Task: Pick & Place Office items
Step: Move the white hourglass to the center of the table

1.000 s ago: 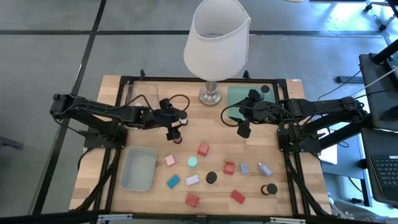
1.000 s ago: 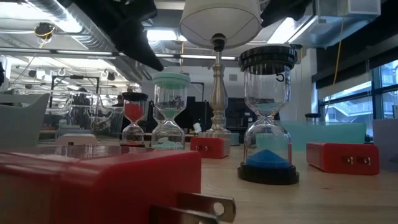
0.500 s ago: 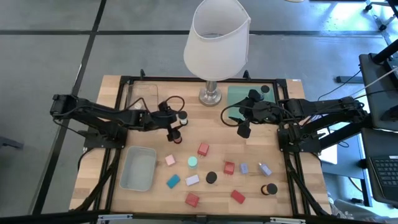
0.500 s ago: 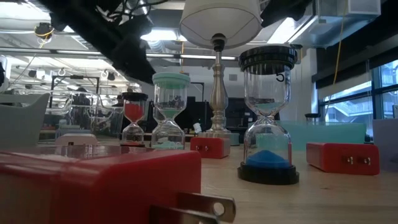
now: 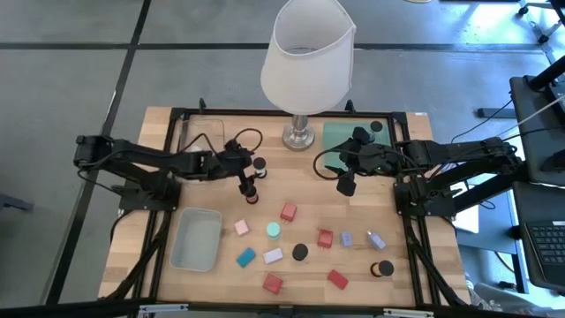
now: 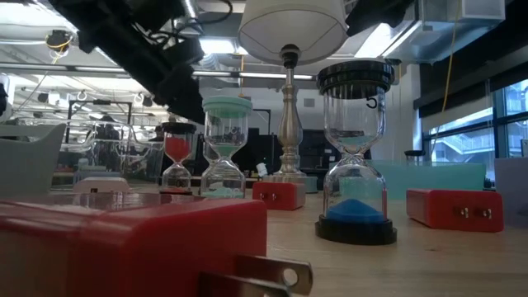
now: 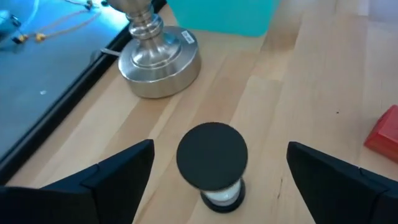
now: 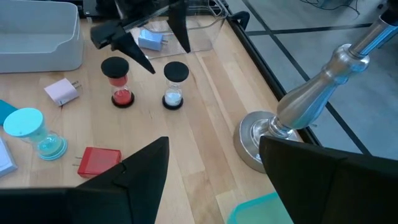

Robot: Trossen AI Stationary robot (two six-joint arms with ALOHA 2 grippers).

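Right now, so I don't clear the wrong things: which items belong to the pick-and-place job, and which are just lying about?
Job: white-sand timer, red-sand timer, mint timer, red adapter, pink adapter, teal adapter, lavender adapter and their like.
Lying about: lamp, green mat, clear tray, grey-blue bin.

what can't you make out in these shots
- Low view: table items behind the red charger block, which fills the foreground.
- High view: lamp stem, hidden under the white shade.
- Left wrist view: black-capped hourglass, most of its glass hidden by its cap.
- Right wrist view: teal mat, cut off by the edge.
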